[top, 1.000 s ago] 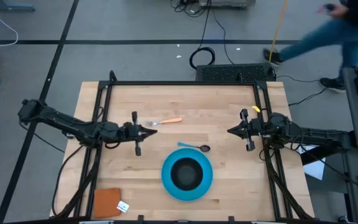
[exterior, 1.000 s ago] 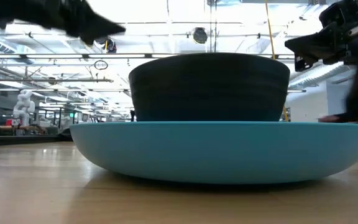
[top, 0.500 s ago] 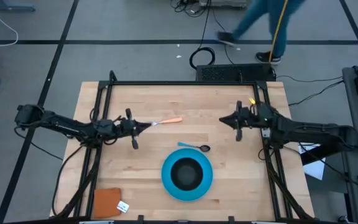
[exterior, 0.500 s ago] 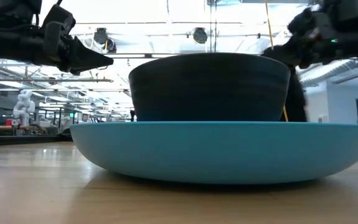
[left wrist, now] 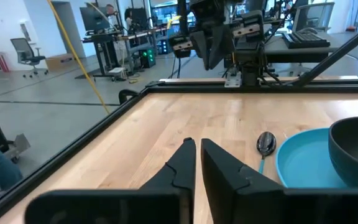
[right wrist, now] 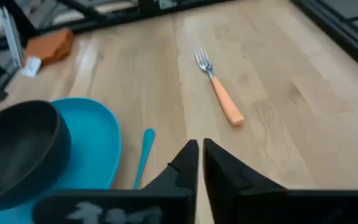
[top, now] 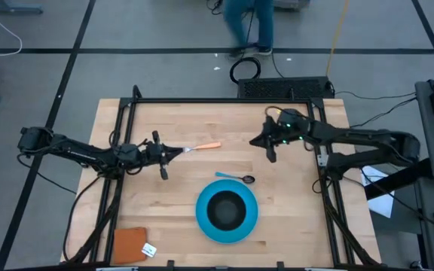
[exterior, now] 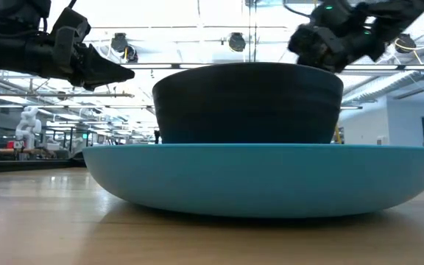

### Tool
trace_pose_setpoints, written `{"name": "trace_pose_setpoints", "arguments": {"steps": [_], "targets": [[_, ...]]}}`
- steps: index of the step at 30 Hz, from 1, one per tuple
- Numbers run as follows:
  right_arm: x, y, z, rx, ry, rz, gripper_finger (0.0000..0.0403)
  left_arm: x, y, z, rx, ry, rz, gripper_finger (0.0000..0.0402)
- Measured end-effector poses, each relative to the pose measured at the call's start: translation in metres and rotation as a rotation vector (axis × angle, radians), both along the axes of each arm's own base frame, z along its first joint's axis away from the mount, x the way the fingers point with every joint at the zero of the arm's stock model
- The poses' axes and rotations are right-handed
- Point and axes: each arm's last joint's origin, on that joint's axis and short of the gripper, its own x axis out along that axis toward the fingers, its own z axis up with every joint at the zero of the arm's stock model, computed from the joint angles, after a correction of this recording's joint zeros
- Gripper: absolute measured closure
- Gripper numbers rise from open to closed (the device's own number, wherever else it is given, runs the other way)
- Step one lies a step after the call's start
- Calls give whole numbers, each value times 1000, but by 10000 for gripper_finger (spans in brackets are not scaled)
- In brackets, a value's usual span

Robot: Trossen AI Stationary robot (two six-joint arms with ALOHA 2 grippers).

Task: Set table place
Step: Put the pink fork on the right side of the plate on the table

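The bright-blue plate (top: 227, 223) sits near the table's near edge, and the black bowl (top: 226, 209) stands on it. The teal-handled spoon (top: 235, 178) lies flat just beyond the plate. The orange-handled fork (top: 204, 146) lies flat farther back, with its tines toward the left arm. My left gripper (top: 178, 152) is shut and hovers just left of the fork's tines, raised off the table in the low view (exterior: 122, 73). My right gripper (top: 256, 141) is shut and hangs in the air right of the fork, which shows ahead of its fingers (right wrist: 219, 87).
A brown-orange square with a white tag (top: 132, 245) lies at the table's near-left corner. The black frame rail (top: 224, 100) runs along the edges. Bare wood (top: 292, 196) lies right of the plate. A person (top: 247, 19) walks on the floor beyond the far edge.
My right gripper has swung from the table's right edge toward the left and far side, ending close to the fork's handle end. My left gripper has drawn back slightly toward the left edge, then held still. A person has crossed the floor behind the table, right to left.
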Motion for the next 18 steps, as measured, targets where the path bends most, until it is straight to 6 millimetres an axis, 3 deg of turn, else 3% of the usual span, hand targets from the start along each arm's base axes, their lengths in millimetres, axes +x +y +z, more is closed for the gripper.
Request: {"name": "trace_pose_setpoints", "arguments": {"steps": [10, 18], "targets": [[62, -30, 6, 3, 135, 62, 250, 0, 0, 0, 1, 2, 0, 355], [116, -52, -1, 51, 195, 172, 223, 0, 0, 0, -1, 5, -1, 355]]}}
